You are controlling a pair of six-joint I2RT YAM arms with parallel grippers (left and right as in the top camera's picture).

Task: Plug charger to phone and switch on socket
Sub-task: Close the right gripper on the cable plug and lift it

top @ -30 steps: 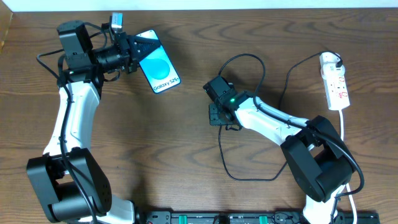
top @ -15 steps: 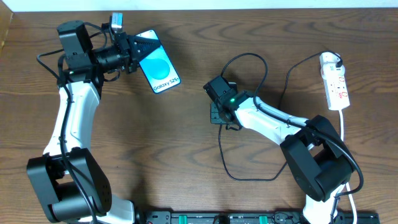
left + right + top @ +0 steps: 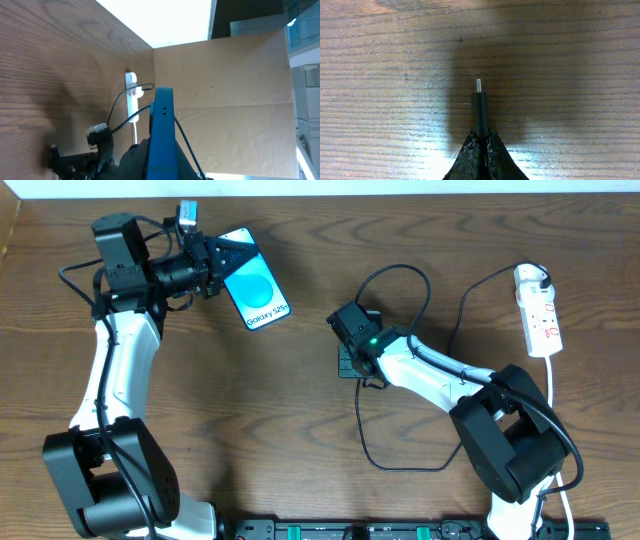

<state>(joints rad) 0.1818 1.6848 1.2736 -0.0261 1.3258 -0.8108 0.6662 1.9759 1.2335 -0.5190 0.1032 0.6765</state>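
Note:
My left gripper [image 3: 213, 264] is shut on the top end of the phone [image 3: 256, 292] at the table's back left, with the blue screen facing up. In the left wrist view the phone [image 3: 161, 130] stands edge-on between dark fingers [image 3: 136, 159]. My right gripper [image 3: 350, 366] sits low over the middle of the table, shut on the charger's black plug. The plug [image 3: 480, 111] sticks out past the closed fingertips [image 3: 481, 141], its metal tip bare above the wood. The charger cable [image 3: 398, 270] loops back toward the white socket [image 3: 538, 310] at the far right.
Another loop of the thin cable [image 3: 372, 452] lies on the wood in front of the right arm's base. The socket [image 3: 131, 94] and the right arm [image 3: 95, 142] show beyond the phone in the left wrist view. A cardboard wall [image 3: 225, 95] stands at the table's right end.
My right gripper's jaws have closed onto the charger plug. The left arm and the phone have not moved.

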